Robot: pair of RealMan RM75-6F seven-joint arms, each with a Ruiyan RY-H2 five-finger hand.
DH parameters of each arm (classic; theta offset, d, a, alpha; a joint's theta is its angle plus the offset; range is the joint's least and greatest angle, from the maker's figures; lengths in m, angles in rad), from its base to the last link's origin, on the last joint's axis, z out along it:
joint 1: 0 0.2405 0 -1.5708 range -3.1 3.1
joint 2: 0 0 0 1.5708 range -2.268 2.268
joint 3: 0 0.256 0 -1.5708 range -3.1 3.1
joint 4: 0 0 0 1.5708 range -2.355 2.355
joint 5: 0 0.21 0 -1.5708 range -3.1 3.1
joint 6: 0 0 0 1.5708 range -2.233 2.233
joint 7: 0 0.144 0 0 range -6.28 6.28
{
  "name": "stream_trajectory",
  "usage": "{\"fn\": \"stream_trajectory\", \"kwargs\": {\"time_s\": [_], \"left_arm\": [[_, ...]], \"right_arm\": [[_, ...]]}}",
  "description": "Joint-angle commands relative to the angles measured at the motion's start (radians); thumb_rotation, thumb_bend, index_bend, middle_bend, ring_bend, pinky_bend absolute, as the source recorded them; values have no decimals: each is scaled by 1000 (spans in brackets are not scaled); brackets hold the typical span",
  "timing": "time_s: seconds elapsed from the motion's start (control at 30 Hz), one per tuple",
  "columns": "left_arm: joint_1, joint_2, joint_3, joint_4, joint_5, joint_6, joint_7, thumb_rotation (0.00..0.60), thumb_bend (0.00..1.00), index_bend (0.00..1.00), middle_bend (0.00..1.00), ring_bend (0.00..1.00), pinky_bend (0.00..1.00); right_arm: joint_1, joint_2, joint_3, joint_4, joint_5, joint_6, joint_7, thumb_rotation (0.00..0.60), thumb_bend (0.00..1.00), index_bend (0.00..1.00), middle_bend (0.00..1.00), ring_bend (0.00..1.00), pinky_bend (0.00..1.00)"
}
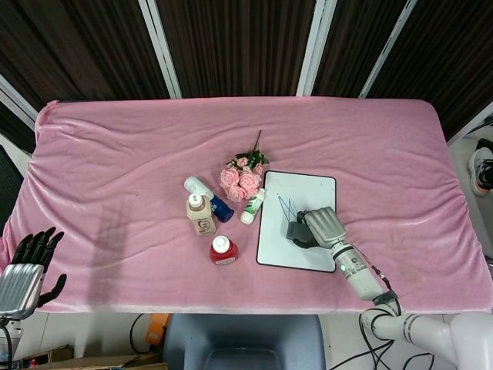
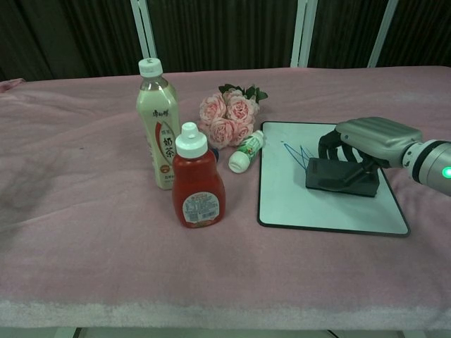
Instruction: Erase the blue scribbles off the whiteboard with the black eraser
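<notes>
The whiteboard (image 1: 277,243) (image 2: 303,208) lies flat on the pink cloth, right of centre. My right hand (image 1: 324,224) (image 2: 370,134) grips the black eraser (image 1: 297,231) (image 2: 342,177) and presses it on the board's middle. Part of the blue scribbles (image 1: 285,205) (image 2: 295,151) shows on the board just beyond the eraser. My left hand (image 1: 29,262) hangs at the table's near-left corner, fingers apart, holding nothing; the chest view does not show it.
Left of the board stand a red sauce bottle (image 1: 223,250) (image 2: 197,179) and a milk-tea bottle (image 1: 200,213) (image 2: 158,127). Pink roses (image 1: 244,179) (image 2: 230,116), a small white-green bottle (image 1: 252,206) (image 2: 246,151) and a lying bottle (image 1: 198,186) crowd the board's left edge.
</notes>
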Motion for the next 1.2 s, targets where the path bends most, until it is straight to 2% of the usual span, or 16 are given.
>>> {"fn": "stream_trajectory", "kwargs": {"time_s": [0.03,0.4,0.83,1.2], "left_arm": [[0,0,1,0,1,1,0,600,398,0,0,0,0],[-1,4,-3,2,-8,-4,-4,600,400,0,0,0,0],[-6,8,-13,8,-33,-17,-19,600,399,0,0,0,0],[-12,8,-21,12,-54,-31,-21,600,399,0,0,0,0]], "right_arm": [[17,-27,14,33,17,-12,-32,600,483,944,726,739,816],[104,-133,87,179,104,-82,-130,600,484,945,726,739,816],[253,-276,180,419,196,-166,-219,600,484,944,726,739,816],[339,-355,213,610,236,-226,-252,600,484,944,727,739,816]]}}
